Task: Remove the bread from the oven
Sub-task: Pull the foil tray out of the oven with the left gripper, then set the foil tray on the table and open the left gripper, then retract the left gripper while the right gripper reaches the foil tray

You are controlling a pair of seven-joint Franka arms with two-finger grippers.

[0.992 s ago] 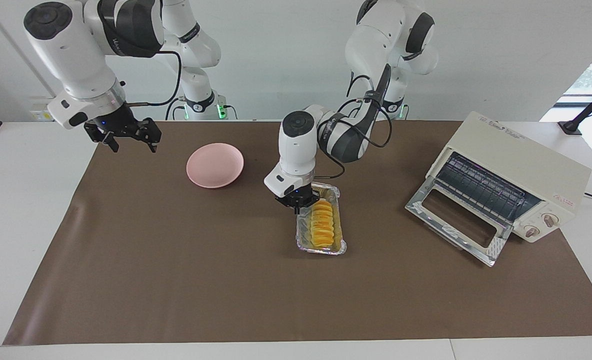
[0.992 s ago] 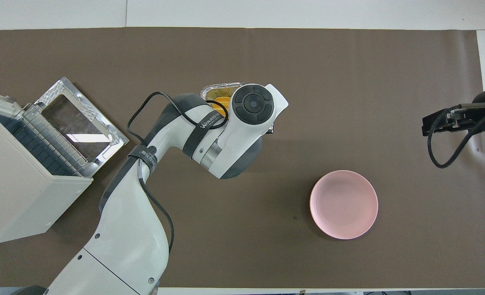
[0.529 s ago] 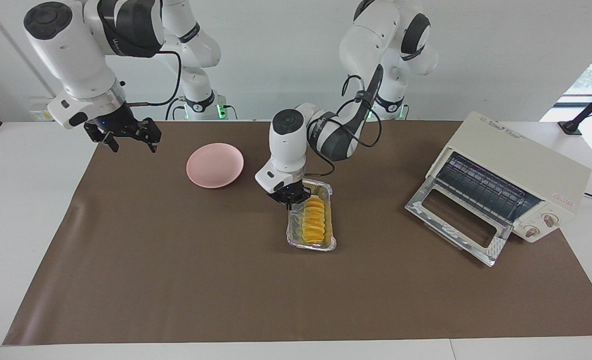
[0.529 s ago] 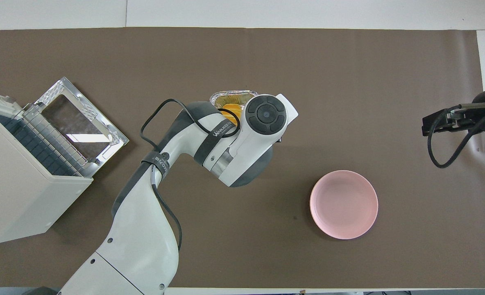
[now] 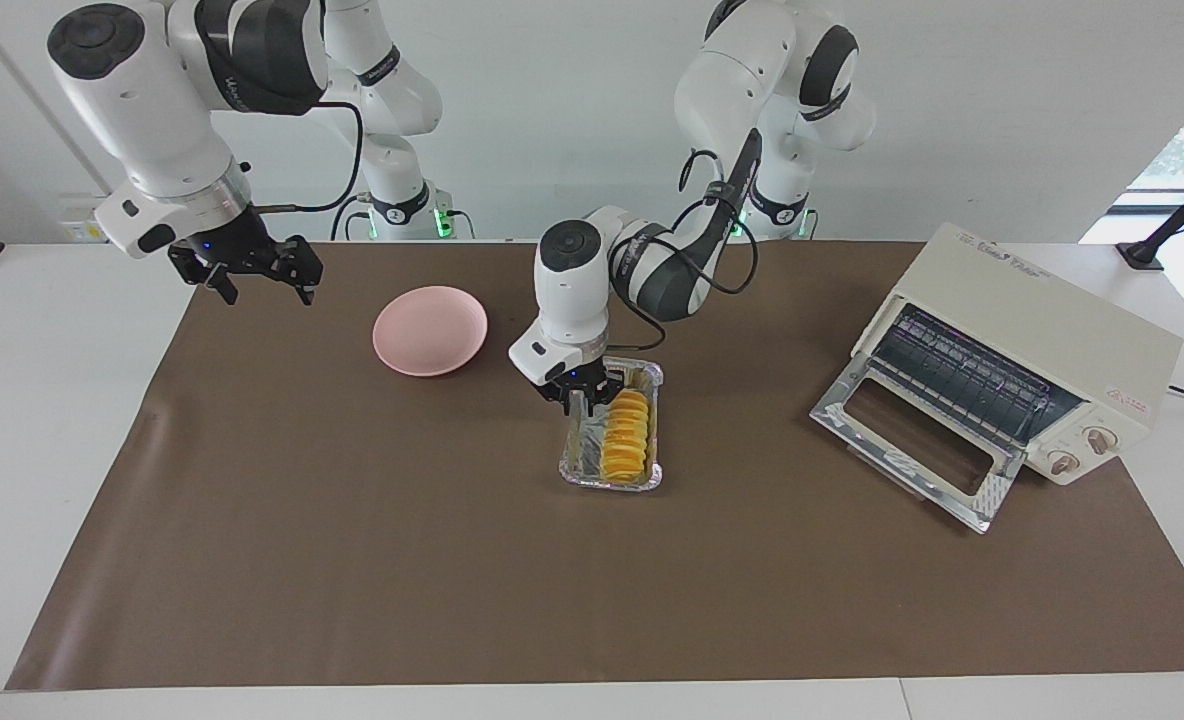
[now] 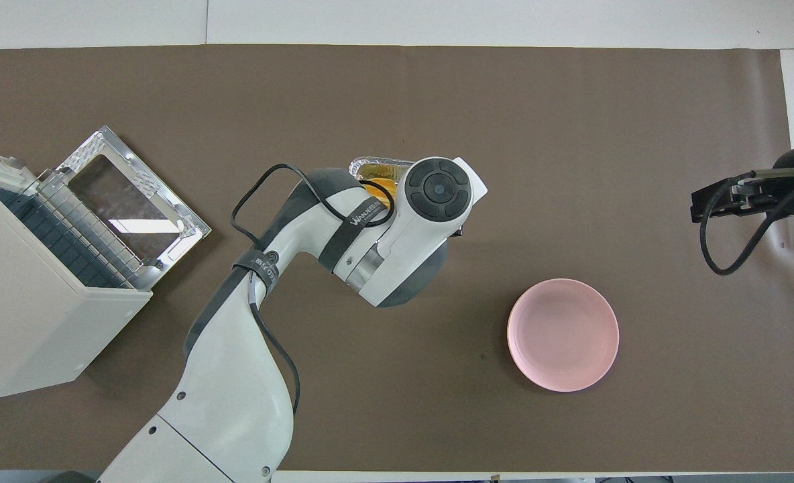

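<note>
Foil tray (image 5: 574, 458) w/ bread (image 5: 625, 436) on mat, well clear of open oven (image 5: 1012, 375); left gripper (image 5: 582, 399) at tray's nearer rim, jaws cannot tell; right gripper (image 5: 252, 270) apart, waiting; lift straight up, no snagging foil.

My arms are white w/ dark grey joints; both grippers, left (image 5: 580, 398) and right (image 5: 252, 275), look black. Bread (image 5: 625, 438): golden-yellow, ridged segments, in a crinkled silver foil tray (image 5: 576, 452). Plate (image 5: 430, 330): plain pink. Oven (image 5: 1042, 340): cream-white, silver-framed glass door (image 5: 912, 442), dark rack, small red mark (prob. a label). Table cover (image 5: 352, 560): plain brown.
</note>
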